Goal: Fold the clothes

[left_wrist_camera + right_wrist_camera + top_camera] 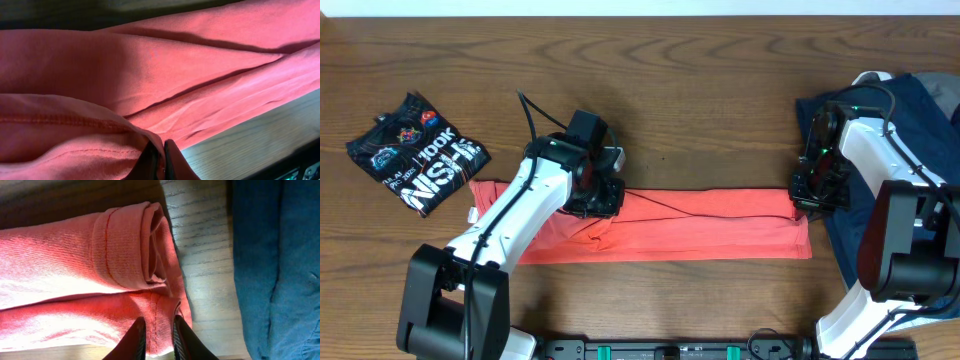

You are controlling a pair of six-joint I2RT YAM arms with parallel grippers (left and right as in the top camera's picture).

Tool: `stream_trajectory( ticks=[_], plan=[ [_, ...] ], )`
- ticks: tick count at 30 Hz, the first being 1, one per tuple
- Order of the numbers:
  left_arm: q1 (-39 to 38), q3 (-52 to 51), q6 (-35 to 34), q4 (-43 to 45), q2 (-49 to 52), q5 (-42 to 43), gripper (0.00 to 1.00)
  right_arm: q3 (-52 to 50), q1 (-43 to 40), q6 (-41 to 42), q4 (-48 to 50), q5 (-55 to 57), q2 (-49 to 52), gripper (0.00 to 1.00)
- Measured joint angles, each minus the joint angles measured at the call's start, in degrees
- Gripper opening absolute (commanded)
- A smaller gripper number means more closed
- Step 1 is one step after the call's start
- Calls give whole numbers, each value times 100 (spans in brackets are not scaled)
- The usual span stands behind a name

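Observation:
The coral-red T-shirt [710,225] lies as a long folded band across the table's middle. My left gripper [595,197] is shut on a fold of it near its left part; the left wrist view shows the jaws [161,159] pinching a thin layer of red cloth [150,75]. My right gripper [810,195] sits at the shirt's right end, its jaws [159,336] part open at the hemmed edge of the red cloth [75,260]. The navy garment [920,130] lies at the far right under the right arm. The black printed tee [417,153] lies folded at the left.
The wooden table [700,80] is bare along the back. The navy garment [270,255] lies just to the right of the red hem in the right wrist view. A black rail [680,350] runs along the front edge.

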Motion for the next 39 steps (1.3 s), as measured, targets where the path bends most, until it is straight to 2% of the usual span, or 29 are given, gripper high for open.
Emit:
stream_trajectory(
  ticks=[1, 2, 3, 13, 19, 22, 24, 26, 31, 35, 39],
  plan=[
    [0, 0, 15, -7, 0, 0, 17, 0, 0, 0, 0, -2, 0, 18],
    [0, 0, 55, -11, 0, -2, 29, 0, 0, 2, 0, -2, 0, 18],
    [0, 0, 46, -11, 0, -4, 33, 0, 0, 2, 0, -2, 0, 18],
    [173, 0, -37, -415, -127, -695, 34, 0, 0, 0, -2, -2, 0, 18],
    [557, 7, -675, -590, -688, -1543, 34, 0, 0, -17, -57, -2, 0, 19],
    [704, -13, -922, -487, -704, -1744, 39, 0, 0, -81, -162, -2, 0, 21],
    [765, -109, -1051, -337, -660, -1829, 39, 0, 0, -96, -201, -2, 0, 27],
    [800, -269, -1117, -262, -562, -1897, 39, 0, 0, -122, -216, -2, 0, 38],
    [942, -826, -1419, 98, -219, -2319, 40, 0, 0, -245, -262, -31, 0, 57],
    [1158, -1128, -1593, 496, -76, -2509, 40, 0, 0, -369, -254, -177, 0, 63],
    [1224, -1150, -1663, 573, -63, -2601, 41, 0, 0, -428, -243, -267, 0, 65]
  ],
)
